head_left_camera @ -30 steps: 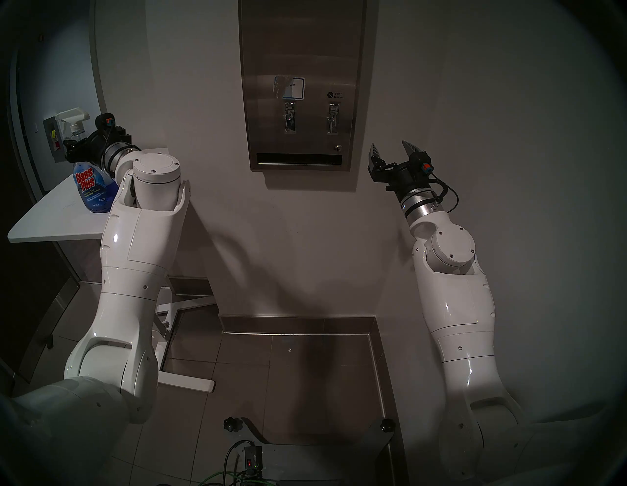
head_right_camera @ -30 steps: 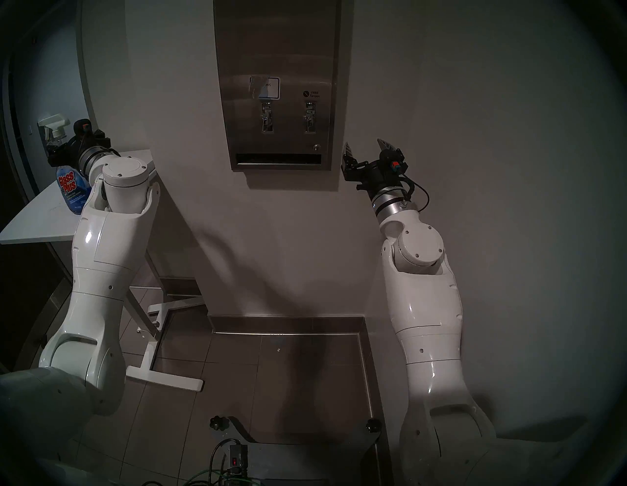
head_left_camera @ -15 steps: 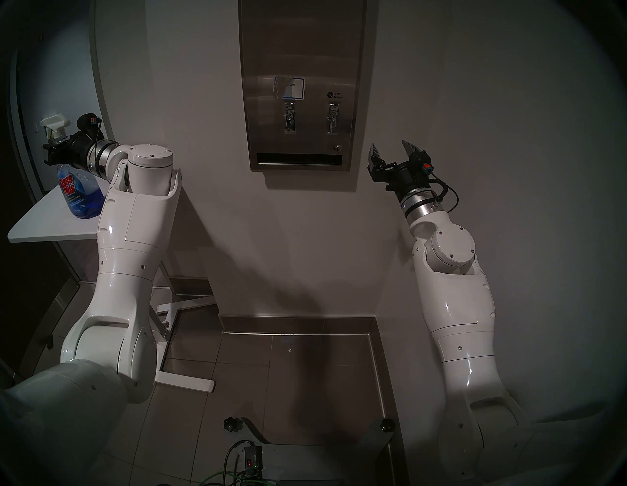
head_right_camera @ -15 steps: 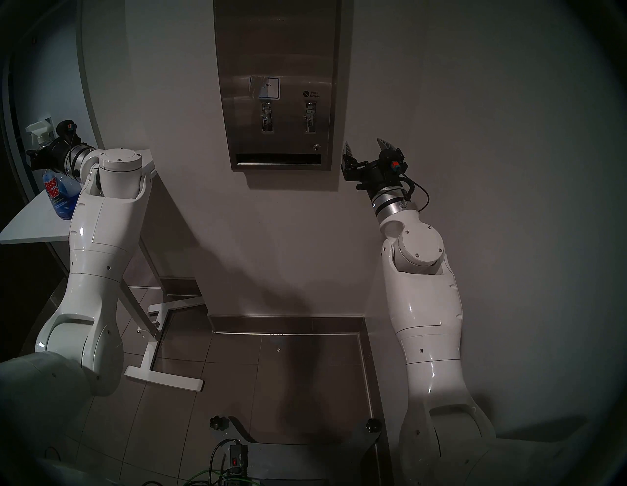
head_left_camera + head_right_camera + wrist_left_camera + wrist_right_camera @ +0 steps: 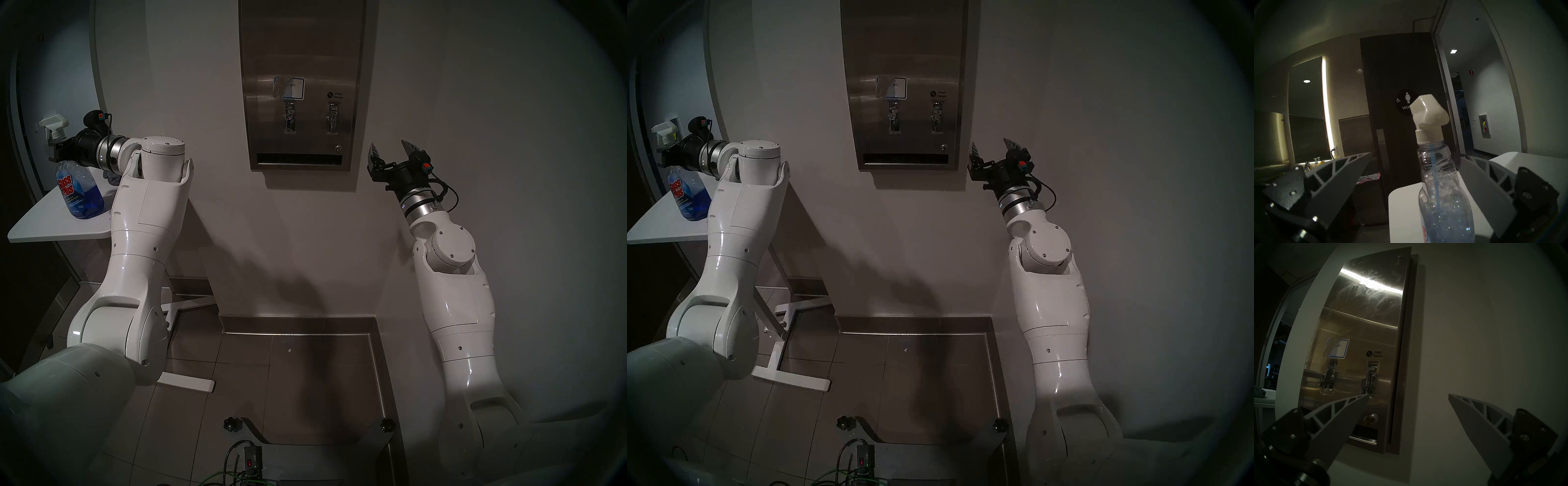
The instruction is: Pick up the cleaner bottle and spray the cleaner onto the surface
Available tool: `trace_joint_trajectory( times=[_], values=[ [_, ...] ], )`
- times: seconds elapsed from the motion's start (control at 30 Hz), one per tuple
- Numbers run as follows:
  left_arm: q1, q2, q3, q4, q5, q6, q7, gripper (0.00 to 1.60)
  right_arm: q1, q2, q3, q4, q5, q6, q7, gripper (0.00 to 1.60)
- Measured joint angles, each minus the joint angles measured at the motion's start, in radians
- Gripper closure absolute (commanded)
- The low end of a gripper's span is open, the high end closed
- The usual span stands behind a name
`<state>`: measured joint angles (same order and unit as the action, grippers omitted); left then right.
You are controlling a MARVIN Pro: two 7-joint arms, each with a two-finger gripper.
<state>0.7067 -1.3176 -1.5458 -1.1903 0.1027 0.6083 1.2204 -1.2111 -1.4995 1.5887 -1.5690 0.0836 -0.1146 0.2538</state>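
Note:
The cleaner bottle (image 5: 80, 195) (image 5: 689, 198), clear with blue cleaner and a white trigger nozzle, stands upright on the white table (image 5: 40, 222). My left gripper (image 5: 53, 152) (image 5: 1416, 154) is open at the bottle's neck (image 5: 1438, 169). The neck stands between the fingers, close to the right finger (image 5: 1486, 185); the left finger (image 5: 1339, 178) is clearly apart from it. The surface, a stainless-steel wall dispenser (image 5: 302, 51) (image 5: 1364, 319), hangs at centre. My right gripper (image 5: 390, 146) (image 5: 1408, 394) is open and empty, just right of the dispenser's lower edge.
A grey crumpled thing (image 5: 110, 176) lies on the table behind my left forearm. A dark door with a women's sign (image 5: 1407, 101) stands beyond the table. The table's white feet (image 5: 185, 383) rest on the tiled floor, and my base with cables (image 5: 251, 458) is below.
The bottle and my left gripper have shifted left across the table. The left elbow has then swung right and the wrist has levelled. The right arm has not moved.

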Motion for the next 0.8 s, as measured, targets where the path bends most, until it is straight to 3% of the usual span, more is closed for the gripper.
trace_joint_trajectory(
  times=[0.5, 0.8],
  values=[
    [-0.093, -0.029, -0.052, 0.167, -0.036, -0.055, 0.023, 0.0, 0.0, 0.001, 0.001, -0.003, -0.001, 0.0, 0.006, 0.0],
    [-0.156, -0.011, -0.086, 0.282, -0.079, -0.142, 0.007, 0.0, 0.0, 0.001, 0.002, -0.006, -0.004, 0.0, 0.009, 0.0]
  ],
)
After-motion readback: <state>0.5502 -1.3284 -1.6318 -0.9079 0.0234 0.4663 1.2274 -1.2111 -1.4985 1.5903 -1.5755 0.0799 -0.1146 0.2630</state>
